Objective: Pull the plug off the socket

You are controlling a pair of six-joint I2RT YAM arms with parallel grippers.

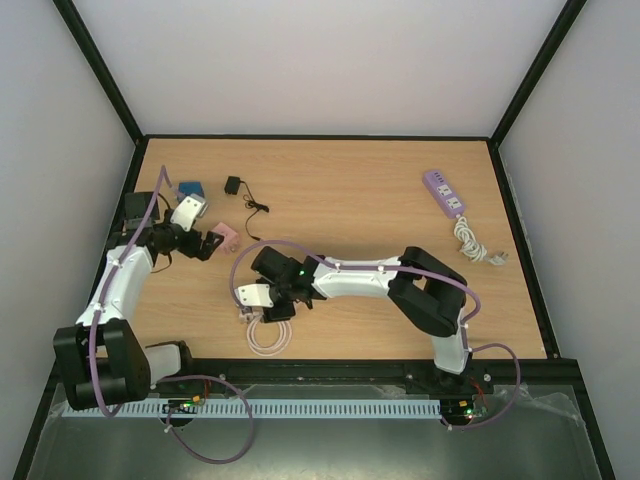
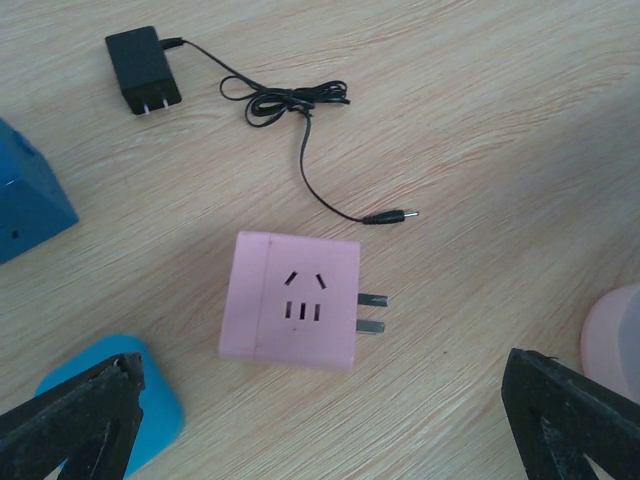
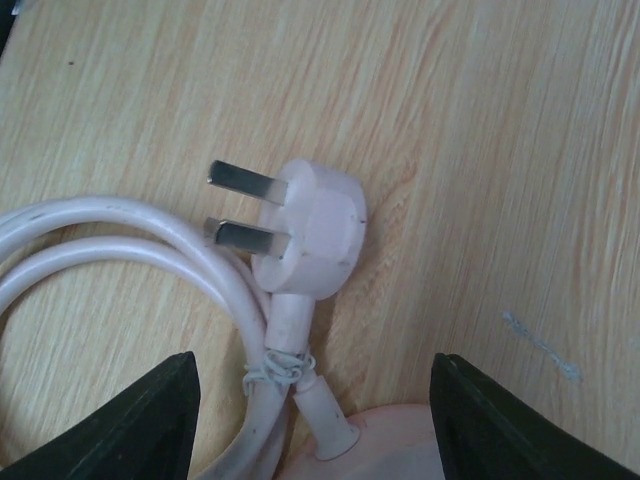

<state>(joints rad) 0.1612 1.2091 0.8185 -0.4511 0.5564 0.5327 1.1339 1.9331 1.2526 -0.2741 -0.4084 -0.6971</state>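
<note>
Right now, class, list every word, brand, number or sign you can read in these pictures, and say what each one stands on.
No text can be read anywhere.
pink socket cube: only slots, no lettering on the faces shown.
white plug: plain, no marking visible.
black charger: nothing legible on it.
purple power strip: too small to tell whether it bears any print.

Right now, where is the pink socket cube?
In the top view, the pink socket cube lies at the left, just ahead of the left pincer, nearer than the black charger.
</note>
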